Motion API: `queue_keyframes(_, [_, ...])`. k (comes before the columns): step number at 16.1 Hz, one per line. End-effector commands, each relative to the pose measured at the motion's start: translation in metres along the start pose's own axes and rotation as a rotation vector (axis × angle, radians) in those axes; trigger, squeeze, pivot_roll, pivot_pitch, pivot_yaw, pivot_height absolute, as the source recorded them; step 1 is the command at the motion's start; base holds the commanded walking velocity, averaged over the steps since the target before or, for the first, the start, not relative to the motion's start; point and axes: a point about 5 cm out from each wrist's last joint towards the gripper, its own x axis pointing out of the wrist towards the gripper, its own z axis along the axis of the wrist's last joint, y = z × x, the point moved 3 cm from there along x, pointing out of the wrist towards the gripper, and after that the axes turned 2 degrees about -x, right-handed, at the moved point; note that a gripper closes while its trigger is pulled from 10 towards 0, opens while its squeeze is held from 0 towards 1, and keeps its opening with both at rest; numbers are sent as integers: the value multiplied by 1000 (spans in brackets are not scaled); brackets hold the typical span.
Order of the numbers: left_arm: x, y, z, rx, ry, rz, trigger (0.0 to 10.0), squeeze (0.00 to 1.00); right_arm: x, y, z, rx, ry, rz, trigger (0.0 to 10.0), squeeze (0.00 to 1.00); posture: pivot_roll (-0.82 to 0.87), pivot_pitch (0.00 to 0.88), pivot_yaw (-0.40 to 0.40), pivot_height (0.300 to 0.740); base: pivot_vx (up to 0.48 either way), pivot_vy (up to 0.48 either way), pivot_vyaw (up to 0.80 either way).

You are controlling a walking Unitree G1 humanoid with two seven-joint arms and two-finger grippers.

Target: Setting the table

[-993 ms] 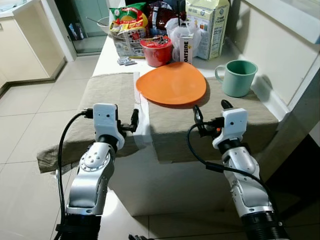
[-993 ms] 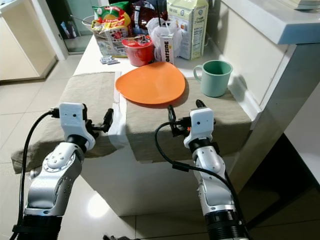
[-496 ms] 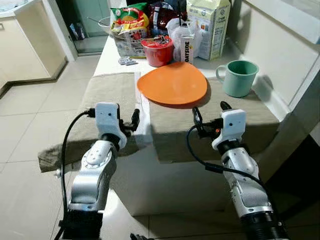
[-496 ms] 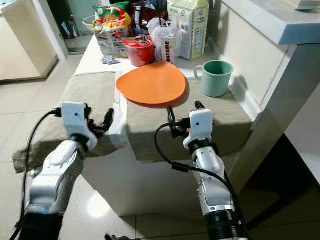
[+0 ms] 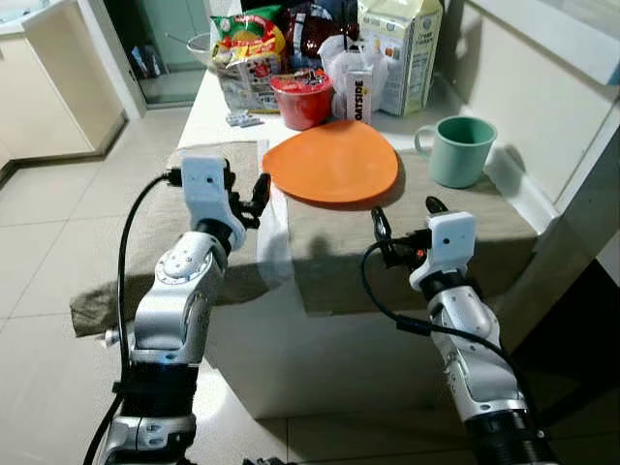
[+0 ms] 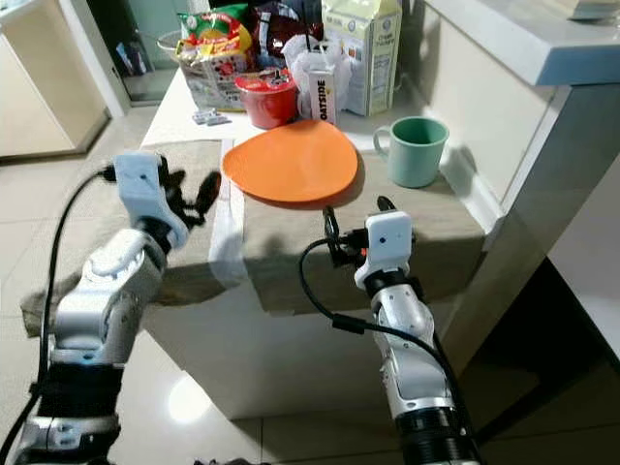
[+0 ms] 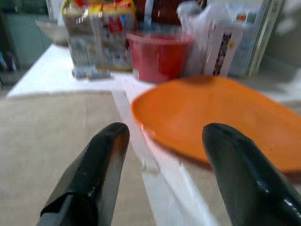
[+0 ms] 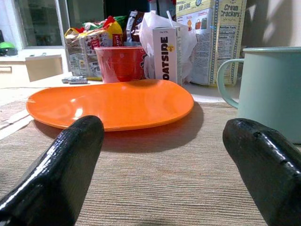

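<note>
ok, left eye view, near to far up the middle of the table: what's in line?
Right claw → orange plate → Oatside carton → white plastic bag. The red cup sits left of the carton, at about the same depth, so its place in line is unclear.

Left arm is raised at centre left of the frame, its left gripper (image 5: 254, 194) with jaws apart. Right gripper (image 5: 405, 221) sits lower at centre right, jaws spread wide.
</note>
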Motion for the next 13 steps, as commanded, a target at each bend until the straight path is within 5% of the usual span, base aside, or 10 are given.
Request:
queue_keyframes(1, [-1,1,-5,8,21,7,0,0,0,2,3,0,-15,3,10000,0,-163,0,123,740,0,0,0])
queue_keyframes(9, [10,-3,0,75,20,-65,0,0,0,4,4,3,-15,7,10000,0,-163,0,123,740,0,0,0])
queue_keyframes(10, [19,-9,1,100,39,-107,2588,0,0,4,3,5,-13,6,10000,0,-164,0,123,740,0,0,0])
queue_keyframes(11, [27,-13,3,132,49,-130,10000,0,0,5,3,6,-12,7,10000,0,-168,0,125,740,0,0,0])
queue_keyframes(13, [42,-21,7,169,59,-178,10000,0,-2,6,3,7,-11,7,10000,0,-179,0,131,740,0,0,0])
